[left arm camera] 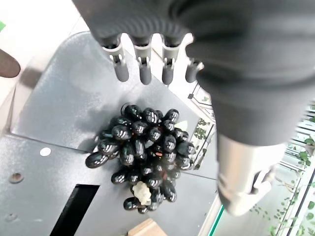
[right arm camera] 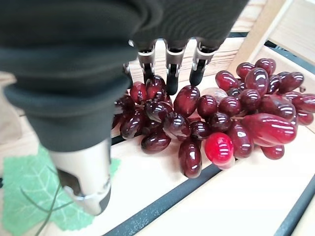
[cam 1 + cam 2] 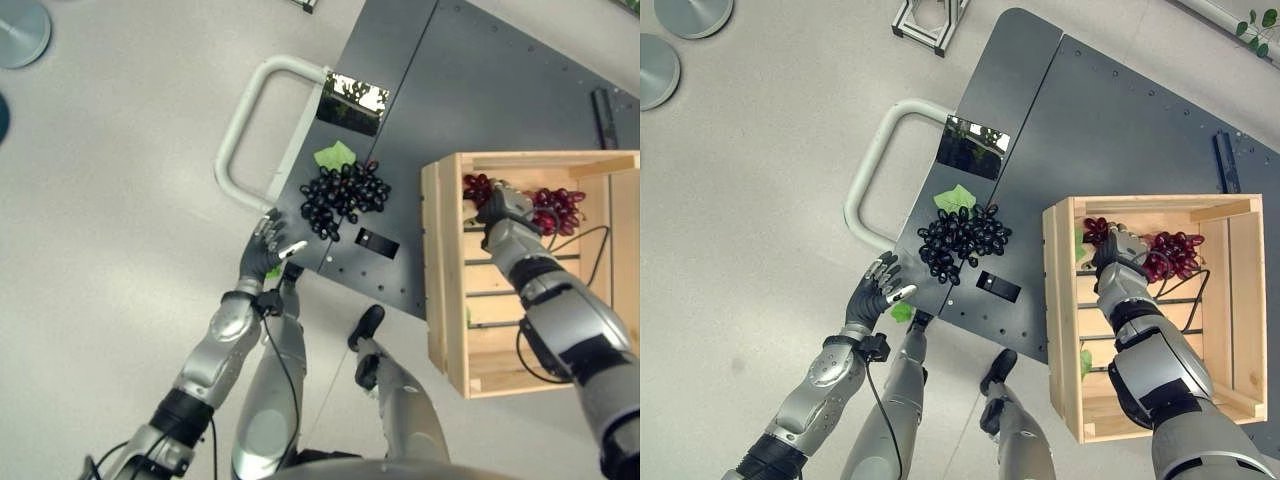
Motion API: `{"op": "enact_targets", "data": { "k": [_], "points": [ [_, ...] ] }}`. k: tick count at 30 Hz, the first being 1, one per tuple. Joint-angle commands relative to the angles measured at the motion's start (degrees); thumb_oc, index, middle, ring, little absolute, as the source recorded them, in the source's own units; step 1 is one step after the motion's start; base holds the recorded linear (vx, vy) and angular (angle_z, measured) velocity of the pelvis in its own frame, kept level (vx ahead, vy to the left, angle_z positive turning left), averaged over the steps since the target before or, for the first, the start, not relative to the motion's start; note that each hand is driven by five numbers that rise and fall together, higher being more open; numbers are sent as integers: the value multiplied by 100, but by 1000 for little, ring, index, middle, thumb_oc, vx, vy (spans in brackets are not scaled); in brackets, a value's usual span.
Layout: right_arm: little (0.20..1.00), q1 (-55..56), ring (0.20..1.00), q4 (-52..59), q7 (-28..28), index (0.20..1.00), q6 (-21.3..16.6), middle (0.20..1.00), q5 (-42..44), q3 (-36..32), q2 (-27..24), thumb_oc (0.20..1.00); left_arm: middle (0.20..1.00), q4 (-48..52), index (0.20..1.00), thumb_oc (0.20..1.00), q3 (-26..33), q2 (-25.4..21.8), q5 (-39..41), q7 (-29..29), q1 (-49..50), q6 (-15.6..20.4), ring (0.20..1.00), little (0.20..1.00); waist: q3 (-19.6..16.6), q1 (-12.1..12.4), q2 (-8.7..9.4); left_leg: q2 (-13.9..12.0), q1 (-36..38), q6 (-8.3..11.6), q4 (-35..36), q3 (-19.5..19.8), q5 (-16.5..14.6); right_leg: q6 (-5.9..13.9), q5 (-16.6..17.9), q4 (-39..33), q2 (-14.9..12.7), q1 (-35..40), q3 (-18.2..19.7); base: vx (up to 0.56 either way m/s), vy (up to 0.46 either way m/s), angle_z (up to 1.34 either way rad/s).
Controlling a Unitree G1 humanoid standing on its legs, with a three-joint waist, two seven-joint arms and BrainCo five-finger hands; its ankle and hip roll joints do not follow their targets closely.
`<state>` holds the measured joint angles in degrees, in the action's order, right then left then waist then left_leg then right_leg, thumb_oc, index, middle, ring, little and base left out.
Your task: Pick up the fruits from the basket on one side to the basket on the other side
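Right hand (image 2: 167, 69) is set over the red grapes (image 2: 216, 118) in the crate (image 3: 1065, 330), fingers straight, nothing gripped. A shallow pinch is judged likely to catch few grapes, letting the bunch slip. Left hand (image 3: 265, 250) hangs relaxed, empty.

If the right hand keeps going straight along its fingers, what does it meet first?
Most likely the red grape bunch in the wooden crate: the right hand has straight fingertips at its grapes, though contact is unclear.

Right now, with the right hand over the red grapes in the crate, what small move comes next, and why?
Probably lower the right hand a little and curl its fingers round the red grapes: the fingers hang straight, tips just at the bunch, which lies in the wooden crate.
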<state>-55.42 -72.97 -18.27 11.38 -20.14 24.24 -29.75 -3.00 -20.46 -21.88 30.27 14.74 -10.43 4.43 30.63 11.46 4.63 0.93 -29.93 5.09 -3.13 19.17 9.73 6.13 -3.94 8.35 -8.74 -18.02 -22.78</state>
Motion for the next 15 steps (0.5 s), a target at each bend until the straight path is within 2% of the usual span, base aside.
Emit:
{"op": "enact_targets", "data": {
  "k": [1,6,11,15],
  "points": [
    [1000,466,1000,-157,-28,1000,-64,1000,556,98,204,1000,1000,642,1000,1000,-114,235,71,55,-36,329,1000,1000,-84,-59,-248,30,-281,-86,-103,43,-454,-67,60,-145,-229,-634,115,0,0,0],
    [1000,603,1000,-70,-212,1000,-128,1000,768,-19,369,1000,1000,669,1000,1000,-192,268,91,131,-67,369,1000,1000,-84,-65,-368,45,-418,-91,-107,38,-428,-77,64,-94,-259,-814,120,-7,11,1],
    [1000,554,1000,-121,-206,1000,-81,1000,489,133,391,1000,1000,709,1000,1000,-291,233,85,117,-89,416,1000,1000,-84,-59,-496,88,-591,-82,-133,53,-393,-85,66,-41,-279,-1005,152,0,0,0],
    [1000,363,1000,-196,-14,1000,114,1000,-586,719,210,1000,1000,865,1000,1000,-351,133,81,48,-42,486,1000,1000,-84,-48,-619,138,-805,-72,-145,80,-343,-98,72,6,-299,-1221,190,-11,4,2]
  ]
}}
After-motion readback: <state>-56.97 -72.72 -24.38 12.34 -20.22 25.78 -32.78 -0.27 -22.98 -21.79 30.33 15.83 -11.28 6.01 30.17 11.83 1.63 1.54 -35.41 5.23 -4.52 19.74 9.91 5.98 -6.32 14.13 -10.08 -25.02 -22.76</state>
